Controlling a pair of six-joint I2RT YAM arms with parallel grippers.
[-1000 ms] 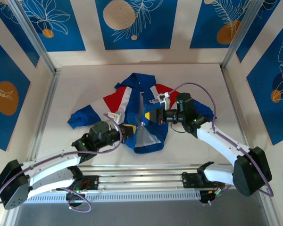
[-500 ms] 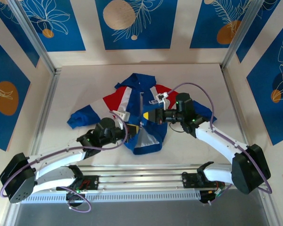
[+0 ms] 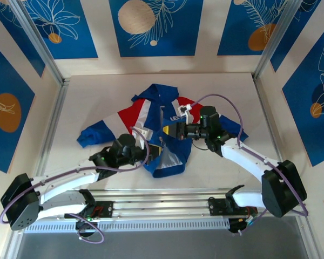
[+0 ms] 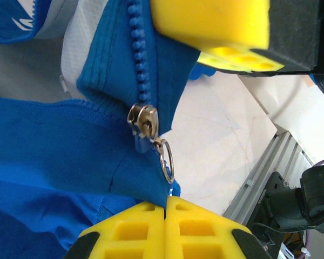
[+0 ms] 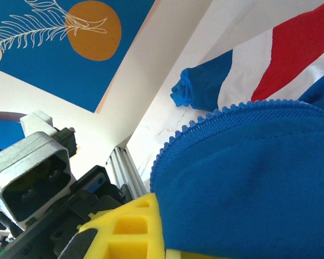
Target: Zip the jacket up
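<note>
One small blue jacket (image 3: 146,110) with red and white panels lies spread on the middle of the white table (image 3: 97,97), collar toward the far wall and open front facing up. Its metal slider (image 4: 143,121) sits low on the blue teeth (image 4: 136,54), close to the bottom hem, with the pull ring (image 4: 167,159) hanging free below it, so the zip looks barely begun. The left gripper (image 4: 166,208) has its yellow pads pressed flat together on the hem corner just under the ring, apparently to anchor the bottom of the track and keep it taut. The right gripper (image 5: 162,245) is clamped on a fold of the blue front panel beside the toothed edge, lifting that cloth off the table. This probably holds the opening straight, though neither claw grips the ring itself. From above, the left gripper (image 3: 154,152) comes in at the jacket's near hem. Its arm stretches low from its base at the near left corner, the forearm almost flat along the table. The right gripper (image 3: 170,131) points leftward across the chest, its elbow bowed out to the right and its wrist level. One sleeve (image 5: 200,89) trails out flat beyond the raised fold.
</note>
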